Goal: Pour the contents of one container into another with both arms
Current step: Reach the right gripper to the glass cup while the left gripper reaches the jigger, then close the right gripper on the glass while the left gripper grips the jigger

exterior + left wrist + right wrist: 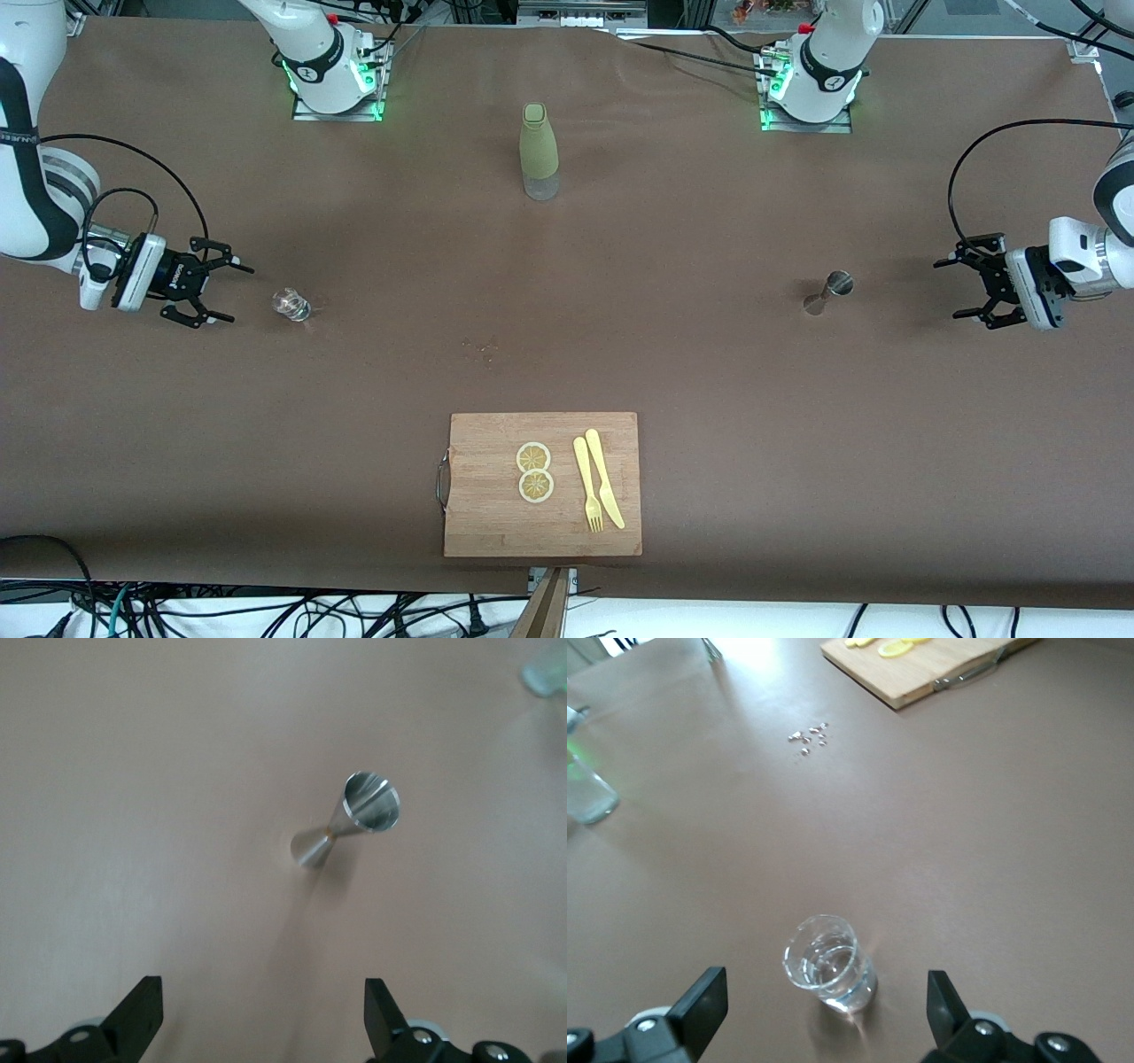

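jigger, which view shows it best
The left wrist view: the jigger stands large and central, waist and open top clear. The front view shows it tiny, toward the left arm's end. The right wrist view misses it.

light: even, soft shadows | glare: right wrist view corner | blur: left wrist view

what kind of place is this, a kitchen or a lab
Probably a robotics lab staged as a bar counter: loose cables run along the brown table, where a wooden cutting board with lemon slices and a small steel hourglass jigger stand.
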Tool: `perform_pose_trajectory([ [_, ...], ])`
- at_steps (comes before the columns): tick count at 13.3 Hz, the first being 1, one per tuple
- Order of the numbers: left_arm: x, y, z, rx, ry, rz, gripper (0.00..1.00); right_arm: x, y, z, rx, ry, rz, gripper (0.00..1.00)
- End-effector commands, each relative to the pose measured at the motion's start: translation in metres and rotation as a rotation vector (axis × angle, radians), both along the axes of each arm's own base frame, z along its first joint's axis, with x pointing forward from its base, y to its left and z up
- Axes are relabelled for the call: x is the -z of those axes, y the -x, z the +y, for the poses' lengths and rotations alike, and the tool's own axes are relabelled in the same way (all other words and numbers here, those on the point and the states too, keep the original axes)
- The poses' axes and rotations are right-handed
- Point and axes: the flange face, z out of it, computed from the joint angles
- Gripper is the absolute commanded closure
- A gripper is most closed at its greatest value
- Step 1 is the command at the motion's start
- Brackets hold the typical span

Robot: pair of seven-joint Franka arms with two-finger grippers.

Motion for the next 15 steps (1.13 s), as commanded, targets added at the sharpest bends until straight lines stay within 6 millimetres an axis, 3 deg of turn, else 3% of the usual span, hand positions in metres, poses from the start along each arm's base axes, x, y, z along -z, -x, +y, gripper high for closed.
perform_pose_trajectory([
  [1,0.036,-0.007,-0.004,0.121,0.146,-0.159,0.00,0.013,0.009,-0.005,-0.012,-0.068,-0.055,0.00],
  [3,0.070,-0.005,-0.009,0.140,0.217,-0.205,0.00,0.029,0.013,-0.002,-0.015,-0.133,-0.088,0.00],
  [10,0.155,0.012,-0.027,0.175,0.456,-0.353,0.00,0.068,0.024,0.002,-0.047,-0.254,-0.233,0.00],
  [15,0.181,0.017,-0.045,0.203,0.538,-0.410,0.00,0.085,0.036,-0.006,-0.062,-0.291,-0.284,0.00],
])
